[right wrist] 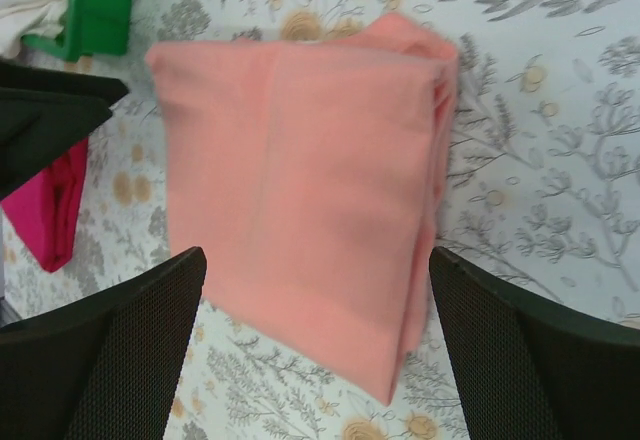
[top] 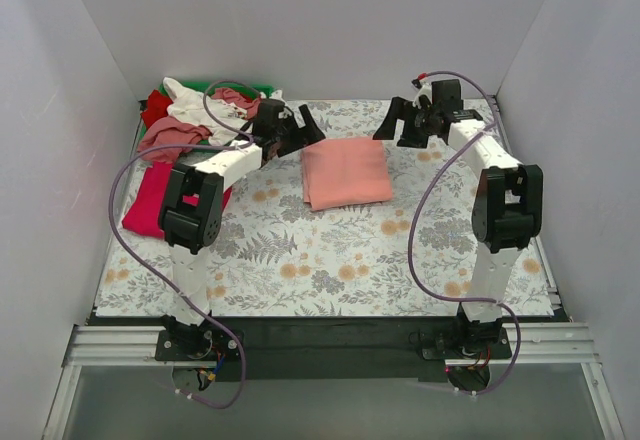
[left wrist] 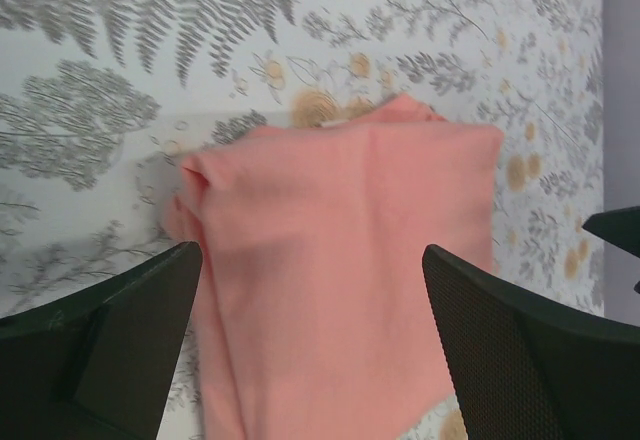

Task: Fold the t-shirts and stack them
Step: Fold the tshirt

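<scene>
Folded salmon tee (top: pixel 346 172) flat mid-table, between left gripper (top: pixel 300 132) and right gripper (top: pixel 400 125); jaws of both spread wide, empty. Left wrist: tee only. Right wrist adds tray (right wrist: pixel 100 5) corner and magenta tee (right wrist: pixel 52 210). Top alone: tee heap (top: pixel 195 120) far left.

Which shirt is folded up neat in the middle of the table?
The salmon-pink t-shirt, a tidy rectangle mid-table. The magenta t-shirt lies at the left edge; the others sit crumpled behind it.
</scene>
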Robot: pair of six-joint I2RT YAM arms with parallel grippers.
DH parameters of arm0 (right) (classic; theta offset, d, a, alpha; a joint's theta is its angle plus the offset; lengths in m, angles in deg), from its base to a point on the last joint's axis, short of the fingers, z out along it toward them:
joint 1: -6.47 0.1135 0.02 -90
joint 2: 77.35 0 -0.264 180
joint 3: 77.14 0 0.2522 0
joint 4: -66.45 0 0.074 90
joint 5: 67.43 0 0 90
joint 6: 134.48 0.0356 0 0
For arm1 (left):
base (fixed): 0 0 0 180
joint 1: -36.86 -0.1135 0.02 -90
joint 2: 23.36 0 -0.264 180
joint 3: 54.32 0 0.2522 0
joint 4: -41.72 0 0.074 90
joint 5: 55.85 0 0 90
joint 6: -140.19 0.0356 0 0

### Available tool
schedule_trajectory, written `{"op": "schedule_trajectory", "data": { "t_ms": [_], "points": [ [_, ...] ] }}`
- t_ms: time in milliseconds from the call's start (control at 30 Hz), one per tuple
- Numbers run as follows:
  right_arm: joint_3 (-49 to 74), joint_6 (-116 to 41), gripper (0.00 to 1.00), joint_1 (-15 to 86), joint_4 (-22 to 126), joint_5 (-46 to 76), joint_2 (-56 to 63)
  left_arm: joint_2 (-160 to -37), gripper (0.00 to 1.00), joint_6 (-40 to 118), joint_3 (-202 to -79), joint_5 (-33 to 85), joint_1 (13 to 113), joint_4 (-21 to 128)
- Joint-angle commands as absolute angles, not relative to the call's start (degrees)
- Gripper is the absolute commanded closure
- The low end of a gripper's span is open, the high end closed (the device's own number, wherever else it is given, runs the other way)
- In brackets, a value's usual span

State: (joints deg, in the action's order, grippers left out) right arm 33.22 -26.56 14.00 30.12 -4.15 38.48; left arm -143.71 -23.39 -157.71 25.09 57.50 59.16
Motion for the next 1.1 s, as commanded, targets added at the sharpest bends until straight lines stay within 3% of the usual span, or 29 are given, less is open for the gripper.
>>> {"op": "schedule_trajectory", "data": {
  "t_ms": [0,500,867,1067],
  "points": [
    [27.51,-23.56,0.02,15.34,42.38,-9.16,34.01,-139.28,0.08,-24.6,-155.62,18.51,60.06,56.45],
    [11.0,-22.15,0.02,18.68,45.4,-10.04,36.21,-142.9,0.06,-29.18,-147.29,11.12,61.82,55.74],
    [-16.23,-20.04,0.02,26.49,49.18,-1.44,17.86,-122.87,0.05,-31.37,-117.43,16.74,63.49,52.31],
    [-26.28,-16.97,0.02,33.62,49.09,2.87,3.44,-100.38,0.05,-32.51,-104.93,24.83,68.49,58.63]
  ]
}}
